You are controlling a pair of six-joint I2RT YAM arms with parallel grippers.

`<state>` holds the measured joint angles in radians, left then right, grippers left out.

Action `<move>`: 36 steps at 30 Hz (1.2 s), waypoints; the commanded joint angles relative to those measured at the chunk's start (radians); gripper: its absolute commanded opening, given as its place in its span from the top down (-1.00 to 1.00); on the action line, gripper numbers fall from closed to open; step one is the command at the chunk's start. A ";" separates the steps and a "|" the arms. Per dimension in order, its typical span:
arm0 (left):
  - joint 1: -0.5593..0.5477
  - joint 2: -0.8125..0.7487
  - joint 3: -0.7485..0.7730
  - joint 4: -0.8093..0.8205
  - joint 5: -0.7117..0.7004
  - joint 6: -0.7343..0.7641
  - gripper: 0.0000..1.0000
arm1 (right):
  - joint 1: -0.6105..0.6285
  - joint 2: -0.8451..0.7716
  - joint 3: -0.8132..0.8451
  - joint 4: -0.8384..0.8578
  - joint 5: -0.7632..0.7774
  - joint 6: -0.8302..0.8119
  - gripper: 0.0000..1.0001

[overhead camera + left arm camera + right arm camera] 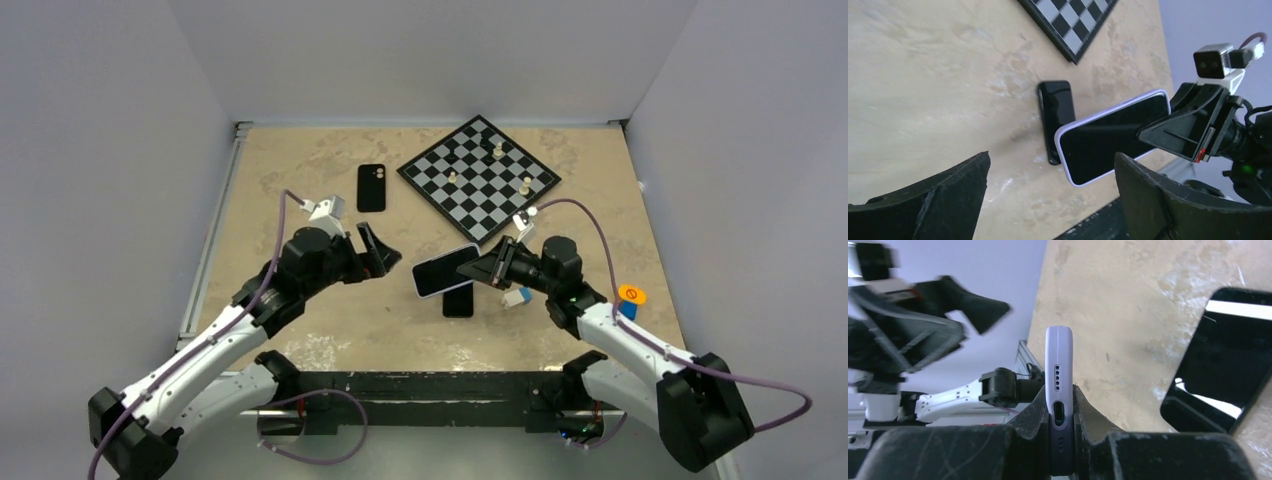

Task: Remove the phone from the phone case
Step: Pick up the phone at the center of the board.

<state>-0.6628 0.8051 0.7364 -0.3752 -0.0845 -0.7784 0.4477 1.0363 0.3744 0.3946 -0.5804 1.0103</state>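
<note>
A phone in a lavender case [445,270] is held in the air above the table, screen up. My right gripper [490,268] is shut on its right end. In the right wrist view the case's bottom edge [1058,365] with the charging port sits clamped between my fingers [1087,415]. My left gripper [385,252] is open and empty, a short way left of the phone. In the left wrist view the cased phone [1113,137] lies beyond my open left gripper [1052,170], apart from it.
A bare black phone [458,300] lies on the table under the held one, also seen in the left wrist view [1055,117] and the right wrist view [1223,370]. Another black phone [371,187] lies near the chessboard [478,177] with pieces. An orange-topped item [631,294] stands at right.
</note>
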 commanded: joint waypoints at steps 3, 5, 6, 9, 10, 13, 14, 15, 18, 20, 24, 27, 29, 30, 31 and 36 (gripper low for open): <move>0.020 0.092 -0.272 0.692 0.368 -0.358 -0.70 | -0.019 -0.157 -0.020 0.205 0.010 0.081 1.00; 0.021 0.136 -0.358 0.947 0.397 -0.426 -0.57 | -0.021 -0.184 -0.031 0.217 0.023 0.097 1.00; 0.021 0.161 -0.384 1.053 0.408 -0.448 -0.53 | -0.021 -0.191 -0.039 0.240 0.023 0.109 1.00; 0.017 0.258 -0.424 1.304 0.458 -0.511 -0.51 | -0.022 -0.190 -0.059 0.311 0.011 0.156 1.00; 0.018 0.296 -0.433 1.390 0.473 -0.533 -0.50 | -0.021 -0.181 -0.061 0.341 -0.001 0.167 1.00; 0.013 0.426 -0.455 1.657 0.500 -0.603 -0.47 | -0.022 -0.143 -0.071 0.438 -0.037 0.206 1.00; 0.009 0.474 -0.450 1.736 0.512 -0.628 -0.43 | -0.022 -0.130 -0.077 0.482 -0.048 0.222 1.00; 0.004 0.522 -0.443 1.791 0.525 -0.656 -0.35 | -0.022 -0.118 -0.083 0.519 -0.055 0.242 1.00; -0.019 0.586 -0.391 1.800 0.563 -0.657 0.01 | -0.020 -0.088 -0.091 0.605 -0.073 0.272 1.00; -0.029 0.574 -0.387 1.799 0.552 -0.631 0.09 | -0.021 -0.083 -0.092 0.617 -0.076 0.276 1.00; -0.029 0.537 -0.374 1.799 0.550 -0.585 0.29 | -0.021 -0.090 -0.101 0.601 -0.069 0.267 1.00; -0.028 0.551 -0.342 1.799 0.594 -0.586 0.83 | -0.020 -0.083 -0.072 0.549 -0.099 0.213 0.98; -0.024 0.566 -0.328 1.799 0.625 -0.587 1.00 | -0.020 -0.083 -0.011 0.413 -0.142 0.102 0.37; -0.020 0.570 -0.327 1.800 0.640 -0.584 1.00 | -0.020 -0.088 0.030 0.290 -0.155 0.020 0.13; -0.013 0.570 -0.325 1.799 0.662 -0.571 1.00 | -0.022 -0.094 0.077 0.163 -0.160 -0.068 -0.02; 0.011 0.528 -0.262 1.633 0.859 -0.457 1.00 | -0.021 -0.128 0.234 -0.347 -0.112 -0.446 -0.32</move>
<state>-0.6697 1.3808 0.3771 1.2396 0.5983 -1.3449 0.4252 0.9508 0.4835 0.4812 -0.6994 0.9321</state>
